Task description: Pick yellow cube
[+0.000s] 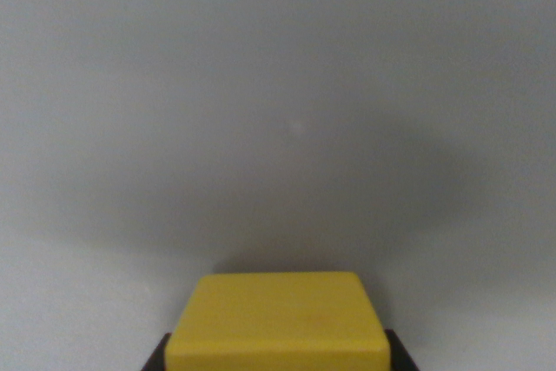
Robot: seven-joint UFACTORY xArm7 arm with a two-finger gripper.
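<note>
Writing: none readable; the cube (278, 321) and the surface (278, 84) are plain, with no brand or label.
Cube: yellow, rounded edges, at the bottom centre of the wrist view, cut off by the lower edge.
Fingers: dark tips show at the cube's two lower corners, one (156, 358) at the wrist view's left, one at its right.
Gripper (278, 361): pinching the cube, a finger against each side.
Surface: pale grey, blurred, with a broad soft shadow above the cube.
Contact with surface: cannot tell whether the cube rests on it or hangs clear.
</note>
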